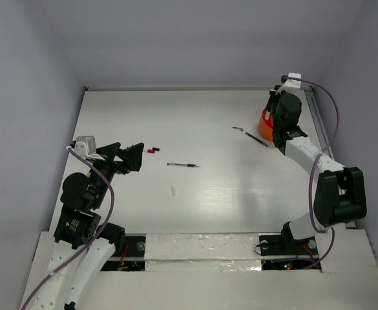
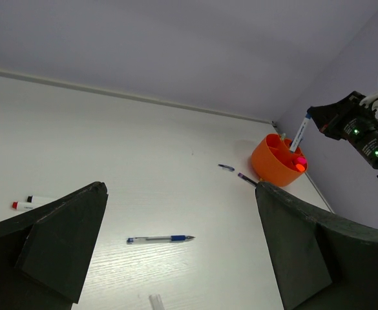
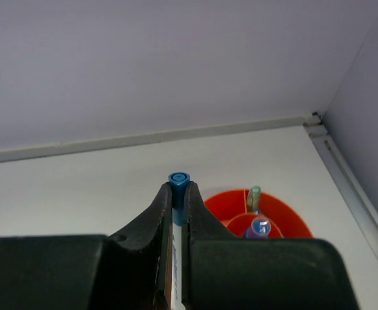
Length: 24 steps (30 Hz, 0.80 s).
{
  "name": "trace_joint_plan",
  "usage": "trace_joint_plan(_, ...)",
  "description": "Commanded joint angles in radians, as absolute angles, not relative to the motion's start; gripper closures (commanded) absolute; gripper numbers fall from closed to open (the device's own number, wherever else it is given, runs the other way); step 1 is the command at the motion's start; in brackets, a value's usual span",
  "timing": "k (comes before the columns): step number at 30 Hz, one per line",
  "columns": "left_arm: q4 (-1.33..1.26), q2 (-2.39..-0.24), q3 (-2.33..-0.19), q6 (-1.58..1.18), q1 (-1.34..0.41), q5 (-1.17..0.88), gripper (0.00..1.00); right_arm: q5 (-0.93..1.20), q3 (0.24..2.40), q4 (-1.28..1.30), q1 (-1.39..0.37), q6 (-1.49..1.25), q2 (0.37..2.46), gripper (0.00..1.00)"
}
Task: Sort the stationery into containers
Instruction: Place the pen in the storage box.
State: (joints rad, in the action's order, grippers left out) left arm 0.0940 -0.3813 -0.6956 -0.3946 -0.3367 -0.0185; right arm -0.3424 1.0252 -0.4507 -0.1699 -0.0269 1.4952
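Observation:
My right gripper is shut on a white marker with a blue cap and holds it upright beside the orange cup; the left wrist view shows this marker over the cup. The cup holds a green piece and a blue-topped piece. From above, the right gripper covers most of the cup. My left gripper is open and empty. A blue pen lies right of it, also in the left wrist view.
A dark pen and a small blue piece lie just left of the cup. Red and black marker pieces lie by the left gripper. A small clear cap lies below the blue pen. Walls enclose the table.

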Motion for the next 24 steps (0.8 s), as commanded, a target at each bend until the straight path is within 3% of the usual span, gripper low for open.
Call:
trace_joint_plan(1,0.041,-0.371,-0.69,-0.394,-0.341,-0.028,0.01,-0.339,1.017,-0.709,-0.166,0.084,1.517,1.0)
trace_joint_plan(7,0.041,-0.376,-0.692,-0.394,-0.341,-0.031,0.01,-0.33,1.04,-0.746,-0.166,0.205,1.595,1.0)
trace_joint_plan(24,0.043,-0.354,-0.692,-0.394,-0.341,-0.028,0.01,-0.337,0.931,-0.758,-0.166,0.213,1.649,1.0)
